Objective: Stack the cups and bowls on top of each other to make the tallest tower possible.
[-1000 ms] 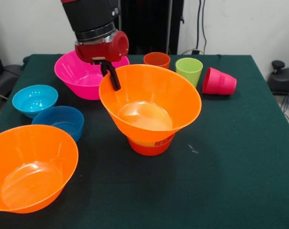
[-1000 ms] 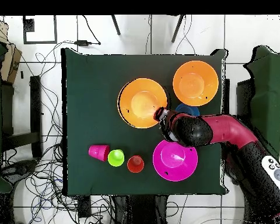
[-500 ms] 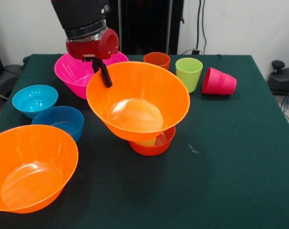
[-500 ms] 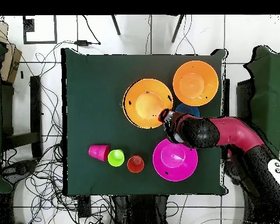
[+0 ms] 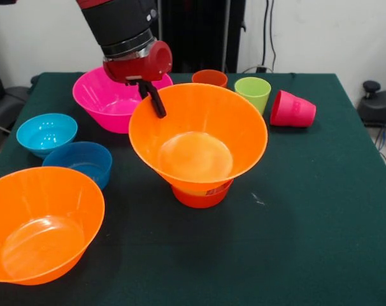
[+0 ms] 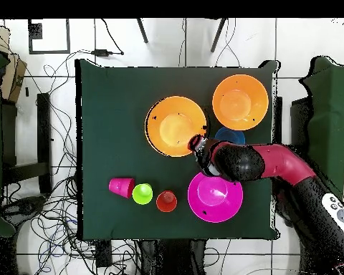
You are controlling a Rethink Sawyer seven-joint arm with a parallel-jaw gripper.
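My gripper (image 5: 153, 99) (image 6: 197, 143) is shut on the back-left rim of a large orange bowl (image 5: 199, 140) (image 6: 175, 125). That bowl hangs above a small red-orange bowl (image 5: 202, 195), which the overhead view hides. A second large orange bowl (image 5: 43, 223) (image 6: 239, 102) stands at the front left. Behind the gripper is the magenta bowl (image 5: 107, 102) (image 6: 215, 197). A light blue bowl (image 5: 46, 132) and a darker blue bowl (image 5: 81, 162) (image 6: 231, 134) sit on the left. The orange cup (image 5: 209, 79) (image 6: 166, 201) and green cup (image 5: 252, 94) (image 6: 142, 193) stand upright. The red-pink cup (image 5: 292, 109) (image 6: 120, 187) lies on its side.
The dark green table (image 5: 320, 210) (image 6: 110, 107) has open cloth on the right and front right of the front view. Cables lie on the floor around the table in the overhead view.
Half a second ago the held orange bowl hung left of the red-orange bowl and off it. It has now moved back right and hangs above that bowl, as it was a second ago.
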